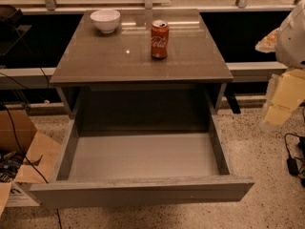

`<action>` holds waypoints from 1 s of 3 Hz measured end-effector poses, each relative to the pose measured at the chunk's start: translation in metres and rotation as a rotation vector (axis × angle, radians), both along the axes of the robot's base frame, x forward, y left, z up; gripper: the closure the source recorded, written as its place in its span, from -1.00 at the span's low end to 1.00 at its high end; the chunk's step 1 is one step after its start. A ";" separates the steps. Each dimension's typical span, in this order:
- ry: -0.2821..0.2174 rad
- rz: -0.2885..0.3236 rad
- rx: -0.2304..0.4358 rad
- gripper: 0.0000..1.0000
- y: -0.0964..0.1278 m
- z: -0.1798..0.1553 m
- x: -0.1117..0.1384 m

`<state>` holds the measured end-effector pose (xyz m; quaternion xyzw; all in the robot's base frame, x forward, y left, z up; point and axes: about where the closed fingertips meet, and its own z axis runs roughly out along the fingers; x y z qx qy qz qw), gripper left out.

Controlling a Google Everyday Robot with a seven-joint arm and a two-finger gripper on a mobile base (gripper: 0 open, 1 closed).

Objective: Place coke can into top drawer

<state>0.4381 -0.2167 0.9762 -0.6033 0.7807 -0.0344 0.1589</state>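
The coke can (159, 39) is red with white script and a silver top. It stands upright on the grey cabinet top (119, 61), right of centre towards the front. The top drawer (143, 154) is pulled out wide below the cabinet top, and its pale grey floor holds nothing. My gripper (282, 101) hangs at the right edge of the view, beside the cabinet's right side and higher than the drawer opening. It is well apart from the can and holds nothing that I can see.
A white bowl (105, 20) stands at the back left of the cabinet top. An open cardboard box (26, 161) sits on the floor left of the drawer. Cables (291, 163) lie on the floor at the right. A low ledge with a railing runs behind the cabinet.
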 end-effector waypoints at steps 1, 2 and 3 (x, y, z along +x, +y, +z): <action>0.000 0.000 0.000 -1.00 0.000 0.000 0.000; -0.031 -0.005 0.051 -1.00 0.005 -0.001 0.012; -0.041 -0.034 0.150 -1.00 0.013 -0.014 0.036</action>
